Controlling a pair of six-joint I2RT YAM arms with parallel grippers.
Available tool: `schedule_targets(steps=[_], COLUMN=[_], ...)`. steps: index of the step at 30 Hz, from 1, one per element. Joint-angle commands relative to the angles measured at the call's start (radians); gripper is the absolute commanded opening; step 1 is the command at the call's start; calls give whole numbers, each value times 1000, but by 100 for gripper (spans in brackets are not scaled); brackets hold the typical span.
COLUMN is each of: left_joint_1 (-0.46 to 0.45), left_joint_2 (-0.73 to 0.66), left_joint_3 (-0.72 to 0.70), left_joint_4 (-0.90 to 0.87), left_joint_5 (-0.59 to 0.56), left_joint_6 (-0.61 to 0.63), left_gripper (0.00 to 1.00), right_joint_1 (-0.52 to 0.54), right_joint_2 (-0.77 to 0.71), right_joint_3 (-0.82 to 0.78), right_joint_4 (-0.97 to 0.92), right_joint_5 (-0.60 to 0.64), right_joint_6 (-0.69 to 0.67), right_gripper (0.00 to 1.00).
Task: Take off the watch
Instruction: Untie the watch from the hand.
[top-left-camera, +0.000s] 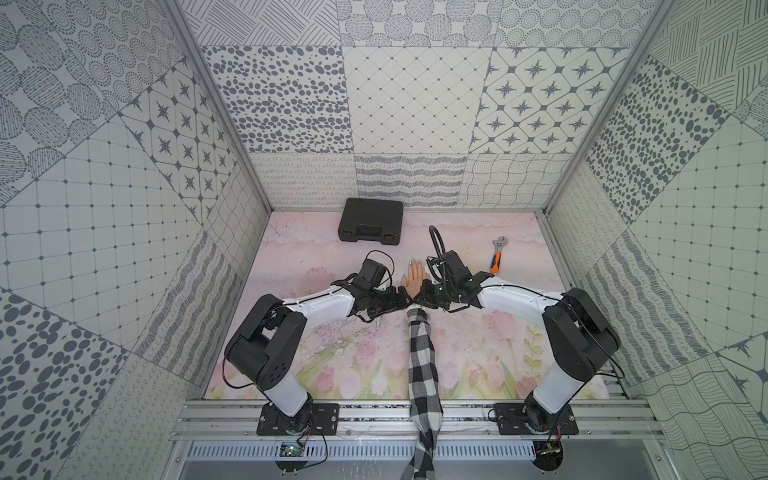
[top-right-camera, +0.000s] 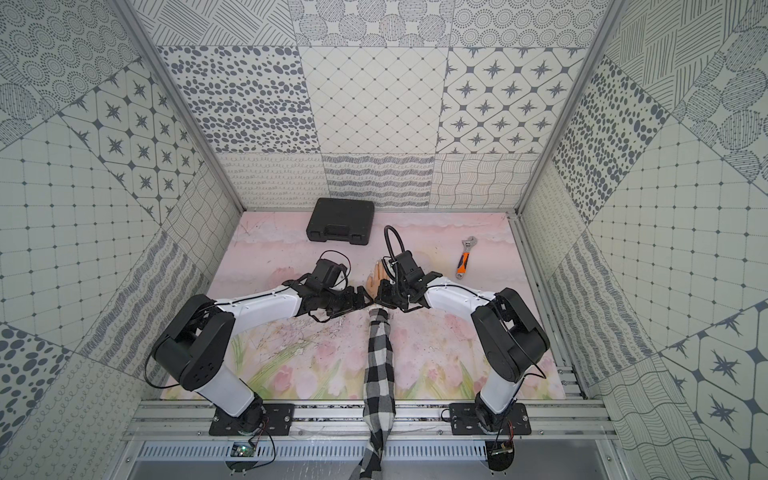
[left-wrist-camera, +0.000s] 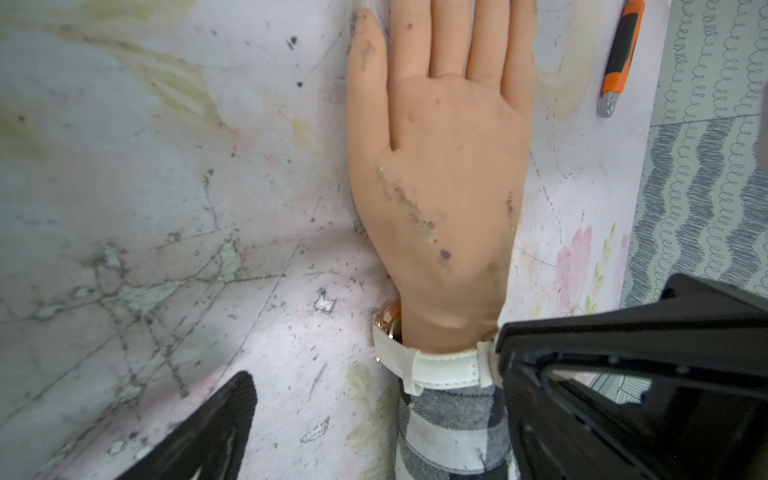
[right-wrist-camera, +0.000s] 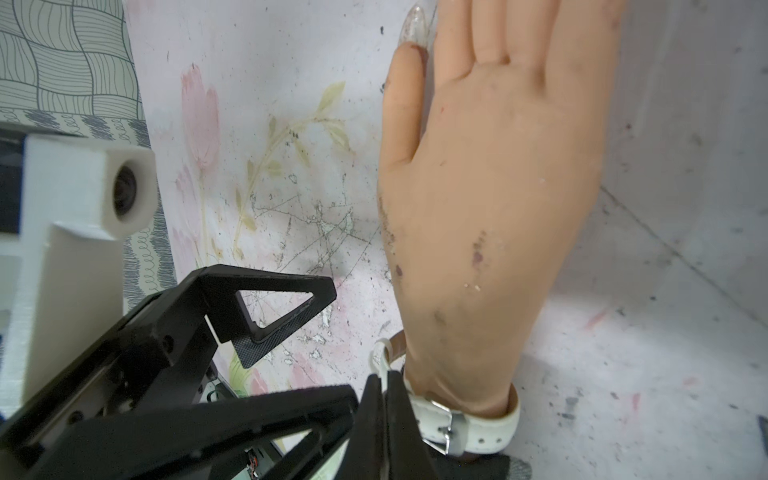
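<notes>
While watch (right-wrist-camera: 478, 428) sits buckled on wrist of mannequin hand (left-wrist-camera: 449, 187), right pincer (right-wrist-camera: 384, 382) clenched on strap tail (right-wrist-camera: 380, 353); left pincer (left-wrist-camera: 376, 357) released, straddling wrist. Risk: thin tail slips under pull; buckle (right-wrist-camera: 446, 419) fails to free, hand drags across tabletop (left-wrist-camera: 166, 208).

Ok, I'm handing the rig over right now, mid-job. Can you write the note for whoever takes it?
Left gripper: open, jaws either side of the mannequin hand's wrist, holding nothing.
Right gripper: shut on the strap end, next to the buckle.
Watch: on the wrist, just ahead of the checked sleeve, strap threaded through the buckle.
Done: strap end gripped.
Left: free the strap from the buckle, then take the watch off the hand.
Orange-handled wrench and black case lie farther back, out of the way.
</notes>
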Motion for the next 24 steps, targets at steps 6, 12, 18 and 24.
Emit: schedule_targets(steps=[6,12,18,24], left_joint_1=[-33,-52,-60,-65], left_joint_2=[49,68,68,81], left_joint_3=[25,44,46,50], left_joint_4=[28,48,68,79], left_joint_5=[25,30,25,28], left_joint_6=[-16,-26,-36,-43], left_gripper=[94,93,93,93], right_joint_1=[-19,-20,-20,-20], right_joint_2=[-92,-117,-118,-113], right_joint_3=[-53,-54,-53,-50], right_joint_4=[7,-17,-23,-21], right_joint_5=[69,93,98,94], right_joint_6=[39,28,23,18], right_gripper=[0,0,0,0])
